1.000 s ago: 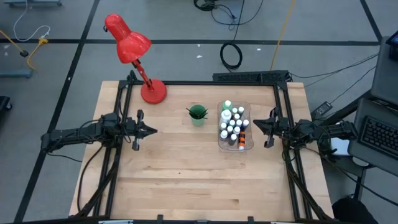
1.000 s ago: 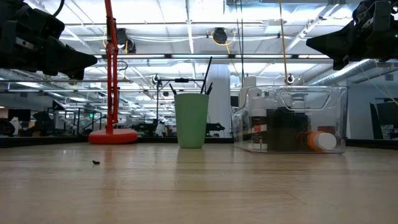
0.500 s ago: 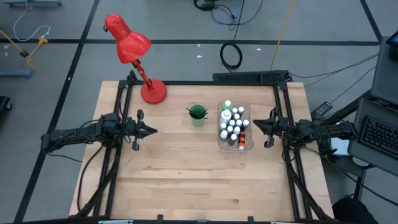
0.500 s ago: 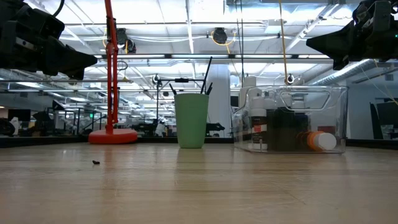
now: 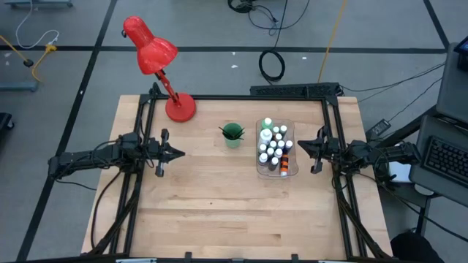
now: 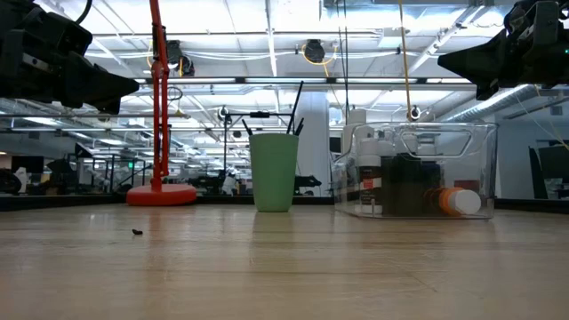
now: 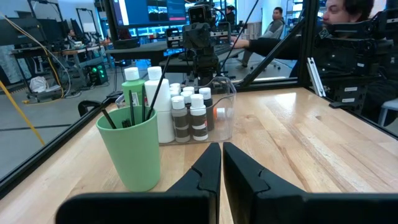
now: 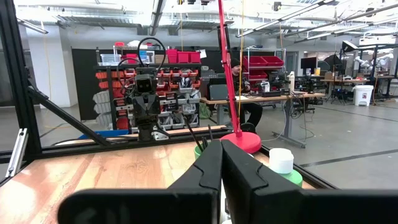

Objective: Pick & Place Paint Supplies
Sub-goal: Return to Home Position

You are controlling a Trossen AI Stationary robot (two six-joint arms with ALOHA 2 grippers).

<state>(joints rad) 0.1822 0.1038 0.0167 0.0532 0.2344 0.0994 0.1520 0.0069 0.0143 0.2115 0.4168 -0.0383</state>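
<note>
High view: both arms sit at the sides of the tabletop [image 5: 219,212]. L hand [image 5: 175,153] is at the left edge. R hand [image 5: 306,146] is at the right edge, just beside the clear bin [image 5: 295,174] but not touching it. Each hand points inward and, per low view, hangs well off the wood. Wrist views: both hands clenched, fingers [image 7: 208,165] nearly meeting w/ only a sliver btwn them, grasping nothing.

Supplies: paint bottles [image 5: 273,146] stand packed in the bin, white caps up, w/ the taller ones at the far end. One orange-ended item [image 5: 287,162] lies on its side at the near end. Brushes [image 6: 296,105] stick up out of the green cup [image 5: 232,134], which stands just beside the bin, btwn it and the red lamp [image 5: 155,52]. No bottle or brush seen loose on the wood. One small dark speck [image 6: 135,232], can't tell what.

Step in hand, my read: return to home pos.; sorting looks done. Arms look at or v. near home. Next move calls for little: settle the joints, keep hands shut and high, R arm esp. clear of the bin wall.
</note>
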